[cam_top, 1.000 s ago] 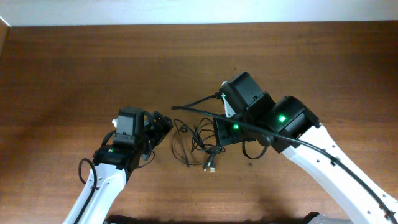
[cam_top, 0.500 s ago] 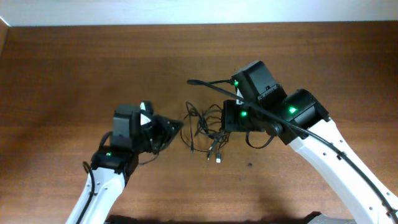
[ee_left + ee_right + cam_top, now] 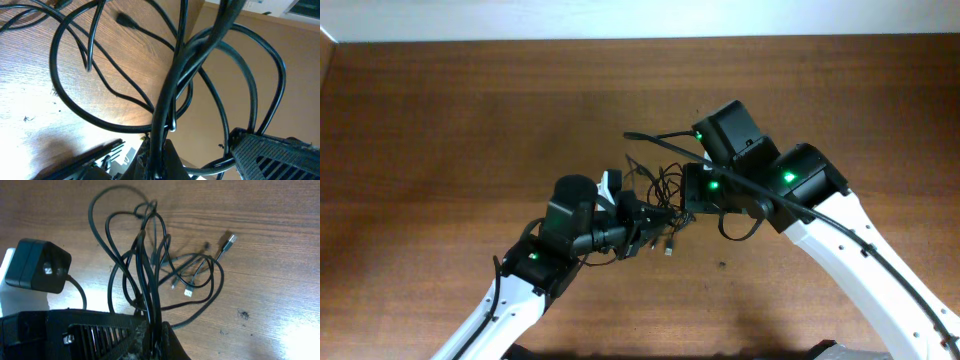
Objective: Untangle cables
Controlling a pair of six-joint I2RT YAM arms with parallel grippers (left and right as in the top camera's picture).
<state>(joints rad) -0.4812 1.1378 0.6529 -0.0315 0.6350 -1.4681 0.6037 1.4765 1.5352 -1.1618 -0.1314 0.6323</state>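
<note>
You've got the cables (image 3: pixel 658 183) bunched at the middle of the table (image 3: pixel 470 120), left gripper (image 3: pixel 642 222) clamped on a bundle of strands, right gripper (image 3: pixel 688 195) pinching several more, loose loops and plug ends between.

A brown wood-grain worktop (image 3: pixel 440 120) fills the frame, a pale wall (image 3: pixel 620 18) along the top edge, a dark speck (image 3: pixel 723 265) right of centre.

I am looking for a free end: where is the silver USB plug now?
In the right wrist view the silver USB plug is at the upper right, just outside the loops of the cables, against the bare table.
</note>
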